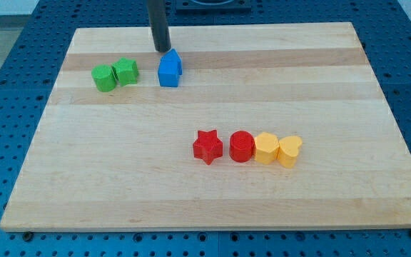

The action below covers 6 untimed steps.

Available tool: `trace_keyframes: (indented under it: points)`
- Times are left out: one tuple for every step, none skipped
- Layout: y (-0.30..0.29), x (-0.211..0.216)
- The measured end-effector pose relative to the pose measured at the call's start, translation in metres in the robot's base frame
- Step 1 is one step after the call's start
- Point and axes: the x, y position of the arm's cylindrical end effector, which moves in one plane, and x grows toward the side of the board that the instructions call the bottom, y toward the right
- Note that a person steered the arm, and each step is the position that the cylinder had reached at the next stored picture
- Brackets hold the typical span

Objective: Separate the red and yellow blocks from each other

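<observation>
A red star block (207, 145), a red round block (241, 145), a yellow hexagon-like block (265, 148) and a yellow heart block (290, 150) lie in a row right of the board's middle. The red round block touches the yellow hexagon block, which touches the yellow heart. The red star stands slightly apart at the row's left end. My tip (163, 50) is near the view's top, just above and left of the blue blocks (169, 68), far from the red and yellow row.
Two green blocks (115, 74) sit side by side at the view's upper left. The blue blocks stand right of them. The wooden board (120, 178) rests on a blue perforated table.
</observation>
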Motion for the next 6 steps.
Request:
trace_keyframes:
  points:
    - [0.044, -0.001]
    - [0.053, -0.005]
    - [0.126, 0.065]
    - [0.132, 0.079]
    - [0.135, 0.134]
    - [0.153, 0.156]
